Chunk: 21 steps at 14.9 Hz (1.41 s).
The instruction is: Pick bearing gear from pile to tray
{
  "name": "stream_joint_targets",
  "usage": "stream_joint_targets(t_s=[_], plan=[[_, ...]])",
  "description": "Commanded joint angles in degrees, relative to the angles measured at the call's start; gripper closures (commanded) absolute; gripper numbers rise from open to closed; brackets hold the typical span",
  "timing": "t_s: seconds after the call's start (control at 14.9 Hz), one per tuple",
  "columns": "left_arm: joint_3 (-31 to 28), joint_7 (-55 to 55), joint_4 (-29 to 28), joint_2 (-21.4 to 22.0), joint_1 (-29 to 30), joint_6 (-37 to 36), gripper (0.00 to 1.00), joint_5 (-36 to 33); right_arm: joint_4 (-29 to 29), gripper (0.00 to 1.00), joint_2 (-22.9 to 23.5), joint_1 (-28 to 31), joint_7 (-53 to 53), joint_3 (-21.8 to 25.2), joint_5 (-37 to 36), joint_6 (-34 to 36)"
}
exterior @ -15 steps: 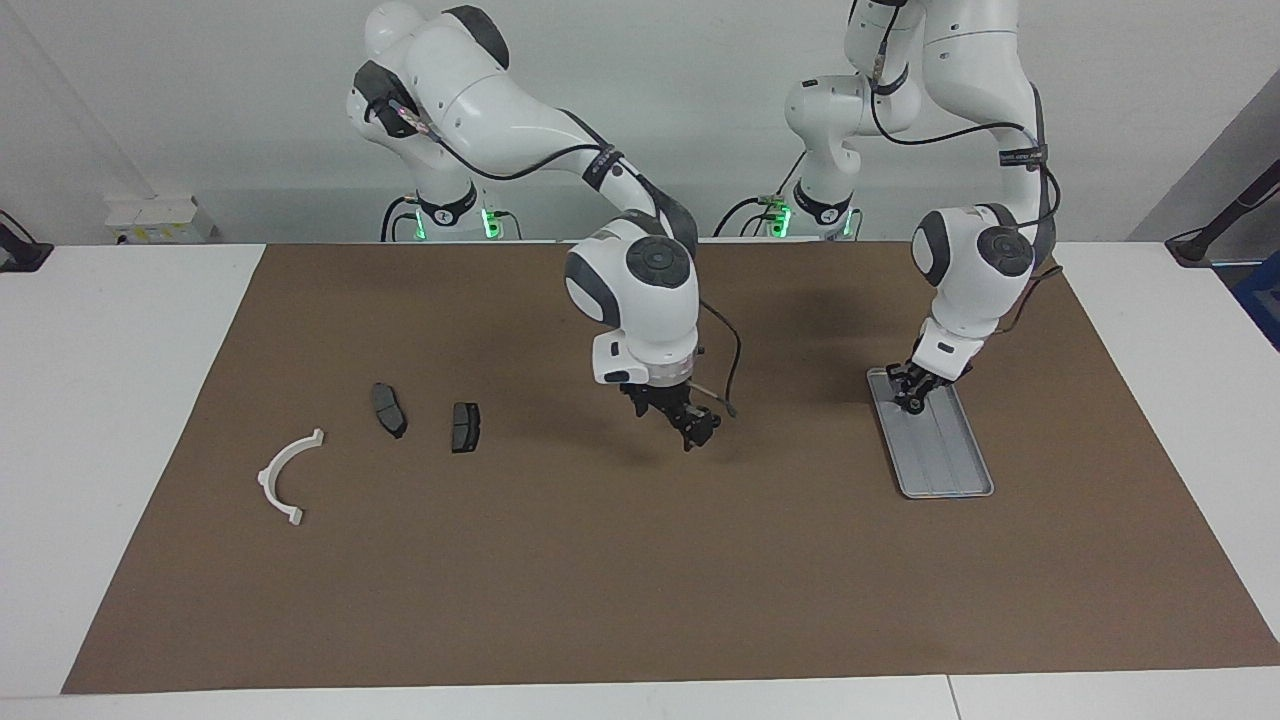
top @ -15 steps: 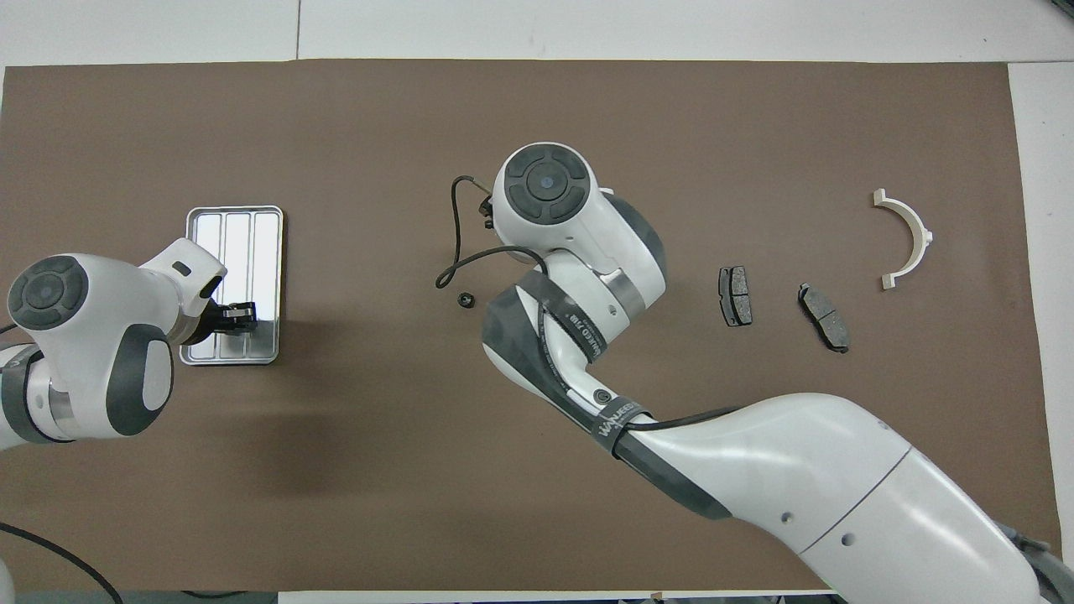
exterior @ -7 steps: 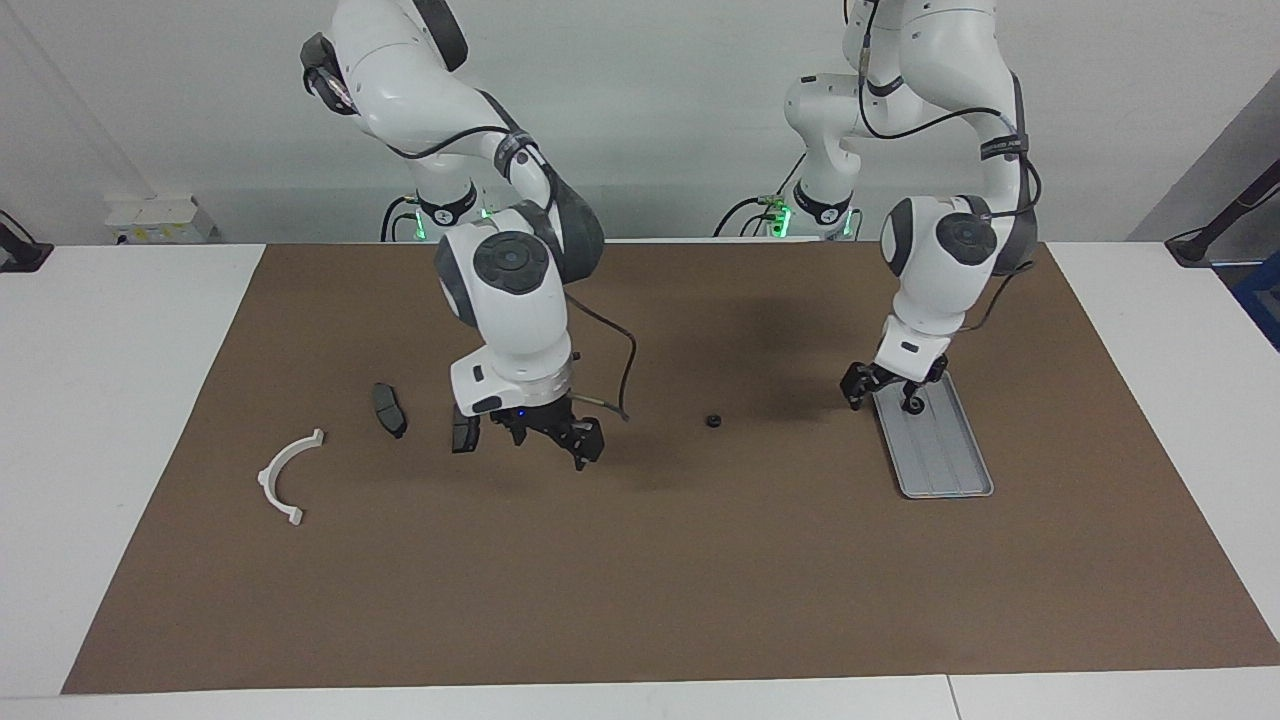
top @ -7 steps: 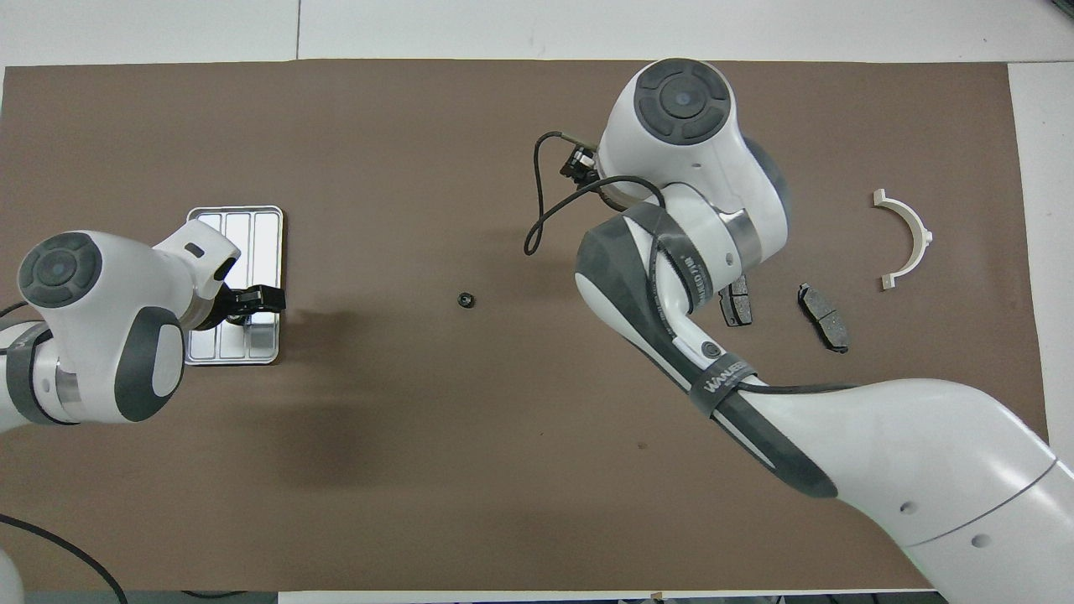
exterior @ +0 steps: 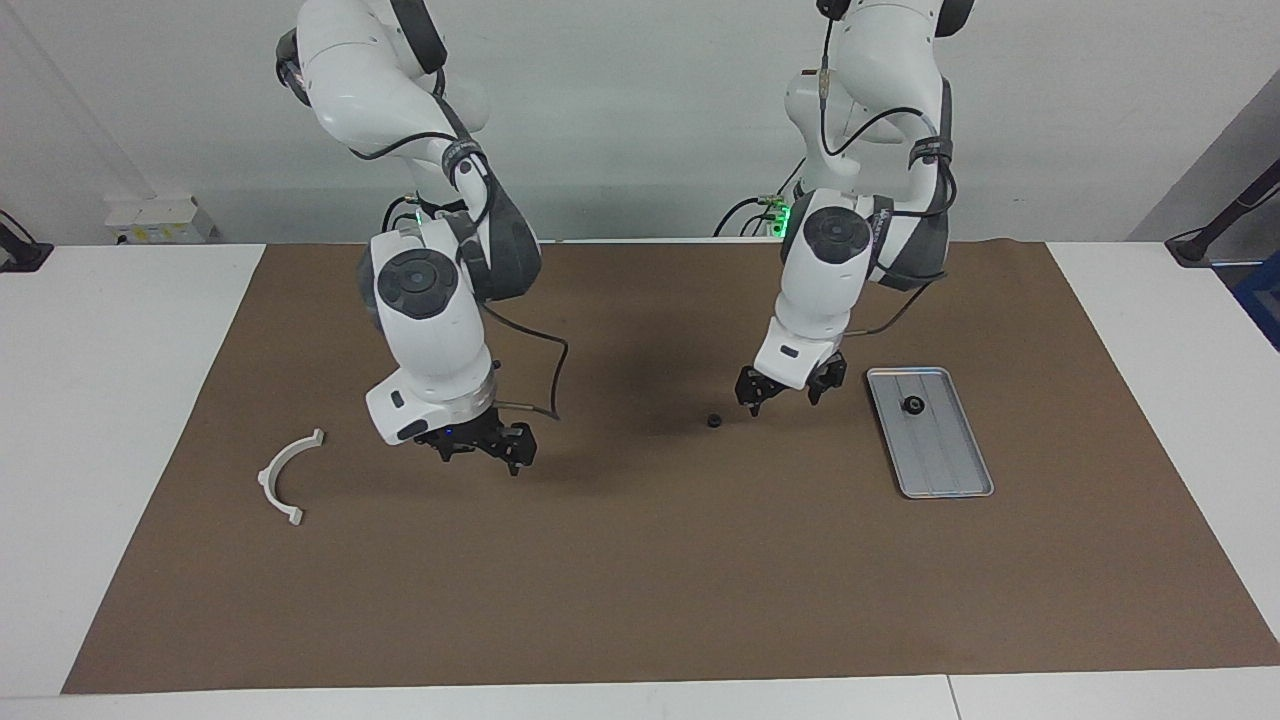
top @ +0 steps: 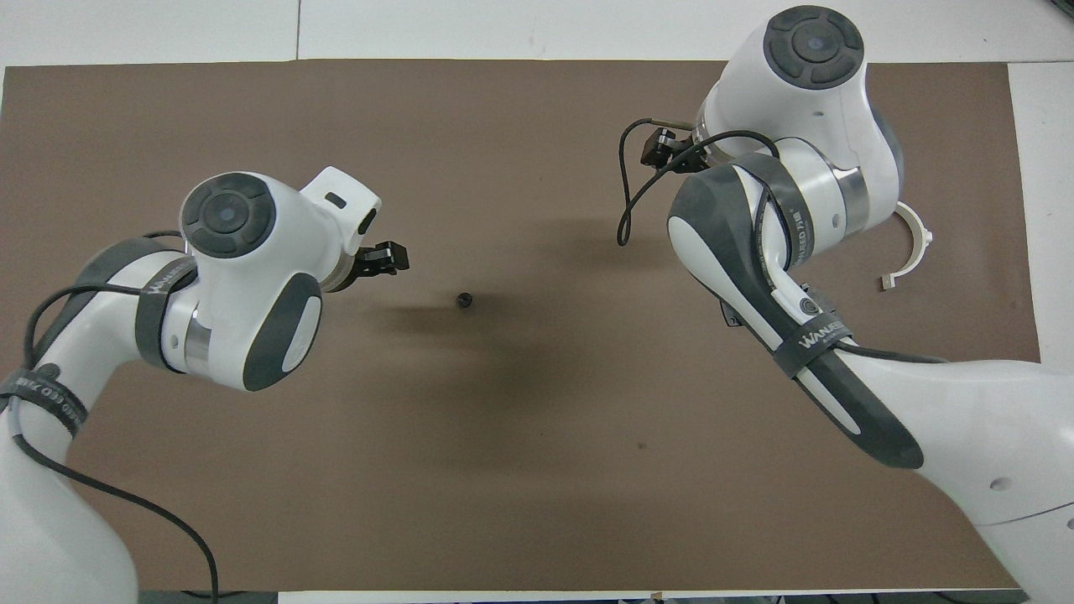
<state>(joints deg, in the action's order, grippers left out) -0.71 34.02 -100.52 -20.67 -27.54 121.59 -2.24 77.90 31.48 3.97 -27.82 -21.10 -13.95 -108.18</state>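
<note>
A small black round piece (exterior: pixel 714 420) lies on the brown mat near the middle; it also shows in the overhead view (top: pixel 463 299). My left gripper (exterior: pixel 787 392) is open and empty, low over the mat between that piece and the tray (exterior: pixel 945 470). A second black round piece (exterior: pixel 912 405) lies in the tray, at the end nearer the robots. My right gripper (exterior: pixel 482 450) is open and empty over bare mat beyond the brake pads. The two brake pads are hidden by the right arm. The white half-ring (exterior: pixel 288 475) lies beside it, toward the right arm's end.
The brown mat (exterior: pixel 640 580) covers most of the white table. In the overhead view the left arm (top: pixel 243 277) hides the tray and the right arm (top: pixel 789 218) covers part of the half-ring (top: pixel 916 247).
The left gripper let go of a black piece in the tray and swung to the mat's middle. The right gripper left a black piece at the middle and moved out beyond the brake pads.
</note>
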Motion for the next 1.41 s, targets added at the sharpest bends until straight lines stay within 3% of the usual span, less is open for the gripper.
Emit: stream_joint_targets(t_s=[0.0, 0.27, 0.47, 0.67, 0.8, 1.01, 1.34], plan=[[-0.8, 2.6, 2.6, -3.6, -1.6, 1.3, 0.0, -1.0, 1.5, 0.0, -1.2, 4.4, 9.4, -0.8, -0.3, 0.5], [-0.6, 6.7, 0.9, -3.8, -4.0, 4.0, 0.0, -0.4, 1.5, 0.0, -2.8, 7.4, 21.6, 0.5, -0.3, 1.2], [-0.5, 8.1, -0.4, -3.7, -5.1, 5.1, 0.0, -0.3, 2.1, 0.0, -4.8, 3.5, 27.2, 7.0, -0.1, 1.2], [-0.5, 8.1, -5.9, -2.7, -5.2, 10.5, 0.0, -0.3, 4.3, 0.0, -8.3, 0.8, 30.4, 12.3, 4.3, 1.2], [-0.5, 8.1, -7.9, -2.0, -5.1, 11.6, 0.0, -0.3, 7.3, 0.0, -12.5, -1.1, 32.4, 15.5, 7.6, 1.3], [-0.5, 8.3, -8.6, -1.7, -5.2, 11.5, 0.0, -0.3, 13.1, 0.0, -22.3, -1.1, 32.3, 16.2, 8.5, 4.8], [-0.5, 9.8, -8.6, -1.5, -6.6, 10.5, 0.01, -0.3, 13.2, 0.0, -31.5, -1.2, 31.4, 16.3, 10.5, 17.0]])
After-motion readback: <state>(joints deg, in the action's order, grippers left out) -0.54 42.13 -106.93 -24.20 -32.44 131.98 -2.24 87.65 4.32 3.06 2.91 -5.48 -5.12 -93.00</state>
